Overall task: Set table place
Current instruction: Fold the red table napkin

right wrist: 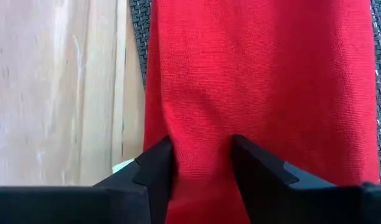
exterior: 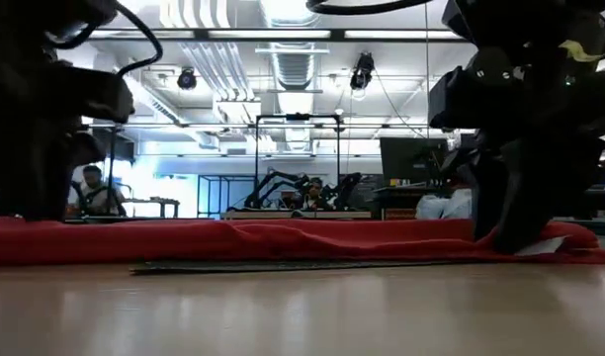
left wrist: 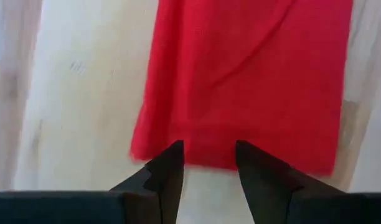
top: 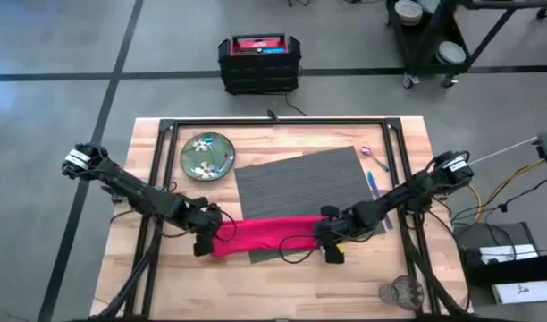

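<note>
Red napkin point(top: 266, 235) is stretched lengthwise across the placemat's point(top: 300, 183) near edge; its ends are flanked by the parted left gripper point(left wrist: 208, 163) and right gripper point(right wrist: 202, 163), neither clenched.

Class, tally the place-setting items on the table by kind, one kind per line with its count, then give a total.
Placemat: 1
Napkin: 1
Plate: 1
Utensils: 2, one purple, one blue
Glass: 1
Total: 6
</note>
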Robot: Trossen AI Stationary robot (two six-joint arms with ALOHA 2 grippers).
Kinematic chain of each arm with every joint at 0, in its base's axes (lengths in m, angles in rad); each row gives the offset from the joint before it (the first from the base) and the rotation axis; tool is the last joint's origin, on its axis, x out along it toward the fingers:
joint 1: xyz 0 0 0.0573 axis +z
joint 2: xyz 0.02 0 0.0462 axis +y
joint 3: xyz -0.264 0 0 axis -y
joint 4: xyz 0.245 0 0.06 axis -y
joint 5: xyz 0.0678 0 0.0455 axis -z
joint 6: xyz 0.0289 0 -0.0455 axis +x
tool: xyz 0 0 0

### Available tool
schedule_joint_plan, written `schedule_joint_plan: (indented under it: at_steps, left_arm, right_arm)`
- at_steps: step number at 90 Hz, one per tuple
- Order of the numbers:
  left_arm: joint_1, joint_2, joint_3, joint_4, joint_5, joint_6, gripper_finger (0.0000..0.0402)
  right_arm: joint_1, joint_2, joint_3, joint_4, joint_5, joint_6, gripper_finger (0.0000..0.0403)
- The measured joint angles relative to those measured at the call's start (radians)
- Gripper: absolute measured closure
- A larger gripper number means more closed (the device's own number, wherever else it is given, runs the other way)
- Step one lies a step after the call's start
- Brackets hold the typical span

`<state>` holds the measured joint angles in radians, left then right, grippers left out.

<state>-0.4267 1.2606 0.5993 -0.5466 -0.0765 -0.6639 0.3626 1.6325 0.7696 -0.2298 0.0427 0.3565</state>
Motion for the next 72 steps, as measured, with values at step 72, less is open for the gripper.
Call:
schedule_joint_plan:
  at_steps: [72]
  left_arm:
    - [0.011, 0.003, -0.102, 0.106, -0.065, -0.003, 0.0329]
  right_arm:
    - [0.0, 0.001, -0.001, 0.008, 0.013, 0.015, 0.0301]
